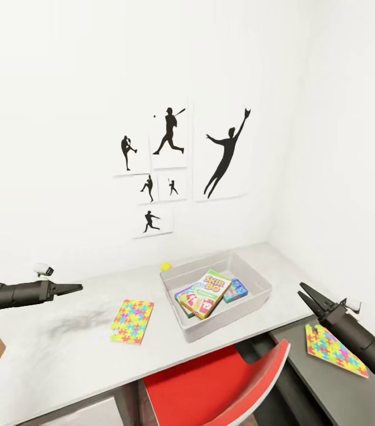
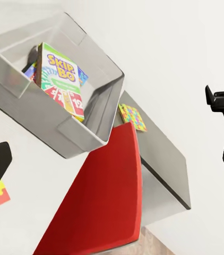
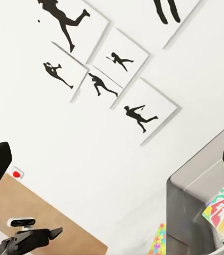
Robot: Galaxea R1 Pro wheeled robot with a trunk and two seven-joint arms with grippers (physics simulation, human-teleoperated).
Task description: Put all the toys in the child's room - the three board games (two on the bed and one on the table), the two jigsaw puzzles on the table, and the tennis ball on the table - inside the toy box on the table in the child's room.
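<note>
The toy box [image 1: 183, 312] stands on the table [image 1: 57, 349], right of centre. Three board games lie in it: a Skip-Bo box [image 1: 209, 291] on top, a small blue one [image 1: 236, 290] and a green-orange-red one [image 1: 186, 296]. The tennis ball [image 1: 165, 266] rests on the table just behind the box's far left corner. One jigsaw puzzle [image 1: 132, 320] lies flat on the table to the left of the box. The other [image 1: 334, 350] lies on the lower dark desk [image 1: 329, 393]. My left gripper [image 1: 74, 289] hovers open and empty over the table's left part. My right gripper [image 1: 307, 294] is open and empty above the dark desk.
A red chair [image 1: 217, 387] is pushed in under the table, below the toy box. Black sports-silhouette pictures [image 1: 175, 165] hang on the white wall behind. The room's corner wall [image 1: 353, 177] closes in on the right.
</note>
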